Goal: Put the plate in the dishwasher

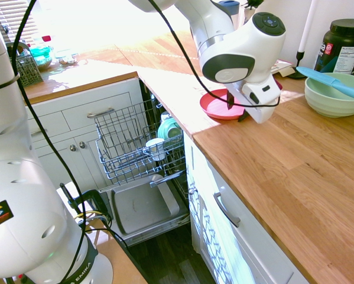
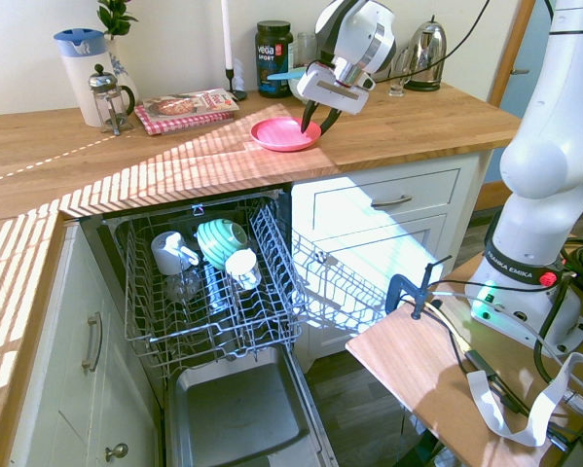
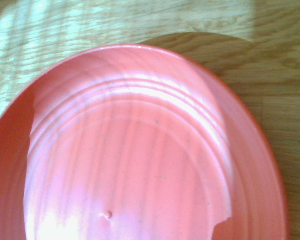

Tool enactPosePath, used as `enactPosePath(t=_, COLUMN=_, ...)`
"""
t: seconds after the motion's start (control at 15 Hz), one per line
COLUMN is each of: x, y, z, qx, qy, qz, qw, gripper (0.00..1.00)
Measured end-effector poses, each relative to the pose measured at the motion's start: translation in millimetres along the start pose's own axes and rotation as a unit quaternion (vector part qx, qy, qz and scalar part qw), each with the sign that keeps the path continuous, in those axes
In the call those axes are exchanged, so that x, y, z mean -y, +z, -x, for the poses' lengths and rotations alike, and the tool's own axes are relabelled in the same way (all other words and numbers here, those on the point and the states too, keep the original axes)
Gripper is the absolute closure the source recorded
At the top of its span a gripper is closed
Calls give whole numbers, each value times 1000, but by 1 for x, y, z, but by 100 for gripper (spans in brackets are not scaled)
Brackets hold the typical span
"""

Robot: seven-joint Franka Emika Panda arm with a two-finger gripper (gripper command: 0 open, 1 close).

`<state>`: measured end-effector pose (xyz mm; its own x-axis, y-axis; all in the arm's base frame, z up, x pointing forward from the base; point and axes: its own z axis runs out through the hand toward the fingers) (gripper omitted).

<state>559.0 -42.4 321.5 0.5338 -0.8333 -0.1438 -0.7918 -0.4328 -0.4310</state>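
Shows the claw point(image 2: 318, 117) with 2 fingers point(image 2: 309, 118) apart at the pink plate point(image 2: 284, 135); has the black tub point(image 2: 273, 60) and white candle point(image 2: 227, 37) behind the claw, toward picture left; puts the steel kettle point(image 2: 426, 56) to picture right of it; places the open dishwasher point(image 2: 237, 397) below the claw, with 2 white mugs point(image 2: 172, 253) and green striped dishware point(image 2: 220, 242) in the rack point(image 2: 269, 319).

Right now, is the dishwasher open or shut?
Open: the inner door panel lies lowered, and the wire rack, holding cups and a striped green bowl, is pulled out above it.
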Motion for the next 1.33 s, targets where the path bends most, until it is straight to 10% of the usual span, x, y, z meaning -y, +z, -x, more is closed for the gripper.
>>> enactPosePath(t=0.8, x=1, y=1, z=-5, qx=6, qy=1, qz=3, qw=1000, gripper=100)
enactPosePath(t=1.13, x=86, y=-92, z=-5, qx=-39, qy=-129, qz=21, qw=991, gripper=100)
enactPosePath(t=1.33, x=179, y=-124, z=110, qx=-89, qy=-224, qz=38, qw=970, gripper=100)
